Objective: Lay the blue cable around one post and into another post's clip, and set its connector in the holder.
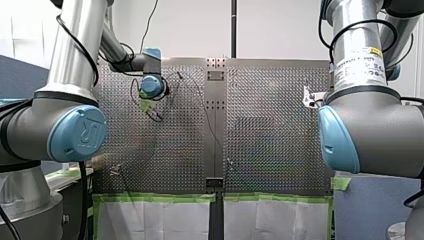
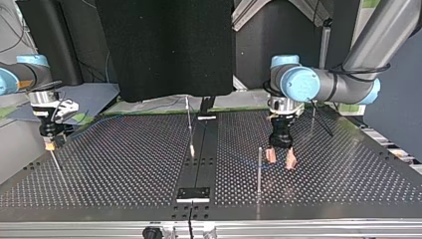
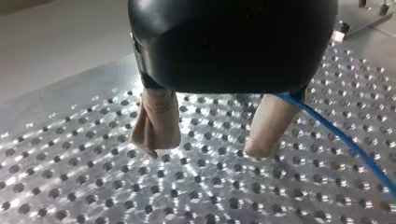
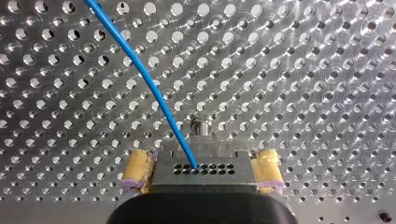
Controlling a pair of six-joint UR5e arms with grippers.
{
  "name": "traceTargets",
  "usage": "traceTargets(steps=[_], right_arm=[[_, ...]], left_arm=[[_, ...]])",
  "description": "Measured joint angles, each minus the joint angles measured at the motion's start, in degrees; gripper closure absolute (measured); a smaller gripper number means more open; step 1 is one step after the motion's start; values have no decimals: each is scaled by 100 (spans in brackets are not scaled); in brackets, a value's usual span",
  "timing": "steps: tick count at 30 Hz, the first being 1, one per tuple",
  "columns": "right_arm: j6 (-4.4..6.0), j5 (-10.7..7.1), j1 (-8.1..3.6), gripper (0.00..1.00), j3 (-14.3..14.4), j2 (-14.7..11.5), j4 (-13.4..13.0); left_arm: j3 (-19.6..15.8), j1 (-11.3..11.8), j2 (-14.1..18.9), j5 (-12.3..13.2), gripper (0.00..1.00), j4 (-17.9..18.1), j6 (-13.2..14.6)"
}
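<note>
Perforated metal bench (image 2: 124, 164), edged with green tape (image 1: 155, 198). My right gripper (image 4: 201, 171) clamps the connector (image 4: 201, 161), its blue cable (image 4: 140, 70) running off across the holes. My left gripper (image 3: 204, 150) hangs spread wide just above the bench, the cable beside one finger.

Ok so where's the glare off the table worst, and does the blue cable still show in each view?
Left wrist view: hard glints on the table under my left gripper, blue cable plain. Right wrist view: even light, cable vivid into the connector in my right gripper. Top view: table dark, cable faint. Front view: pale sheen, cable's blue not discernible.
</note>
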Motion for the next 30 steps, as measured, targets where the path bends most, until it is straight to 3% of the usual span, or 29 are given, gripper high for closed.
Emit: traceTargets(steps=[11, 23, 30], right_arm=[[-1, 2, -6, 8, 1, 4, -12], [-6, 1, 2, 8, 1, 4, -11], [-5, 2, -2, 8, 1, 5, -9]], left_arm=[[-2, -89, 44, -89, 0, -555, 236], [-59, -236, 375, -443, 0, -1131, 652], [-242, -388, 484, -299, 0, -1170, 765]])
